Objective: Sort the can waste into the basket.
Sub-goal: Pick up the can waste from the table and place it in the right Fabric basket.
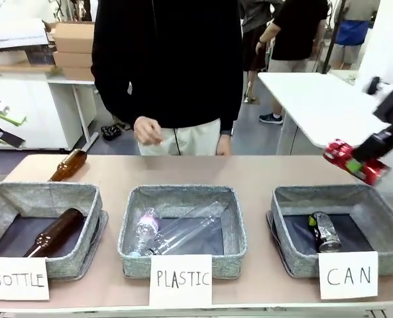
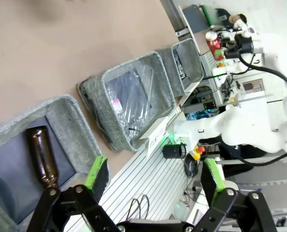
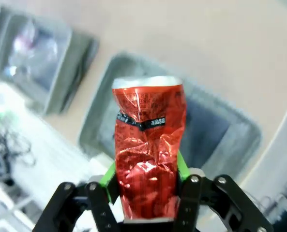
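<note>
The red can (image 1: 354, 161) is clamped between the green pads of the right gripper (image 1: 370, 156), held in the air above the far right corner of the CAN basket (image 1: 291, 193). In the front view its long axis runs from about 10 o'clock down to 4 o'clock, one end towards the table's middle. In the right wrist view the red can (image 3: 149, 147) stands along the fingers, its crushed silver end at 12 o'clock, pads (image 3: 109, 178) pressing its lower half from both sides, the grey basket (image 3: 103, 104) blurred beneath.

The black can (image 1: 323, 230) lies inside that basket on the dark bottom, silver end towards 6 o'clock.

The left gripper (image 2: 155, 175) hangs spread wide with nothing between its pads, over the BOTTLE basket (image 2: 17, 126).
</note>
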